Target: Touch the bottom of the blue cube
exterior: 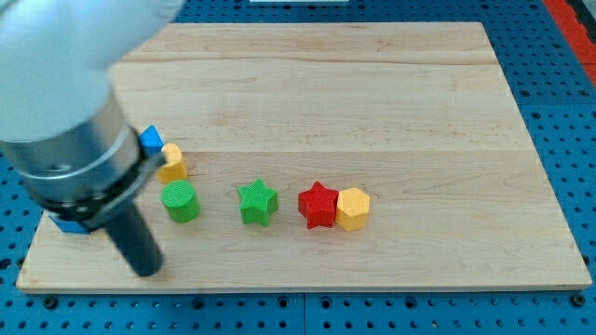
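The blue cube [151, 140] sits near the board's left side, mostly hidden behind my arm. Only its right corner shows. A yellow block [171, 162] touches it at its lower right. My tip [147, 271] moves low over the board near the view's bottom left, well below the blue cube and below-left of the green cylinder [180, 201]. Another blue piece [67, 224] shows under the arm at the left edge; its shape is hidden.
A green star [257, 202], a red star [318, 205] and a yellow hexagon [353, 208] lie in a row to the right of the green cylinder. The wooden board [372, 93] lies on a blue perforated base. My arm's large grey body covers the view's upper left.
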Available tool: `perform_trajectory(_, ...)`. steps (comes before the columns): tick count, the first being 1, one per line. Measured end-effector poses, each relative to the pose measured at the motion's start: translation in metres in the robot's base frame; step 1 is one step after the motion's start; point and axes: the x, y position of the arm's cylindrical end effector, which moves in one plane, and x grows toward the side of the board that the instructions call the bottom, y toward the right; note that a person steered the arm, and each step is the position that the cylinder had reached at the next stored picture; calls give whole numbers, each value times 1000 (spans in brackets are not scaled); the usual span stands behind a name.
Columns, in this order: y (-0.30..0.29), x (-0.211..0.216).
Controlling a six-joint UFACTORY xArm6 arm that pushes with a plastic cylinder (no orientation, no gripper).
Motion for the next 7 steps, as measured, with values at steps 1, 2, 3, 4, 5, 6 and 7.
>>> perform_trajectory(1, -18, -16)
perform_trajectory(2, -23, -38)
perform_trajectory(3, -27, -43)
perform_trajectory(4, -21, -15)
perform_trajectory(5, -51, -23)
perform_trajectory(6, -70, -57)
perform_trajectory(7, -75, -60)
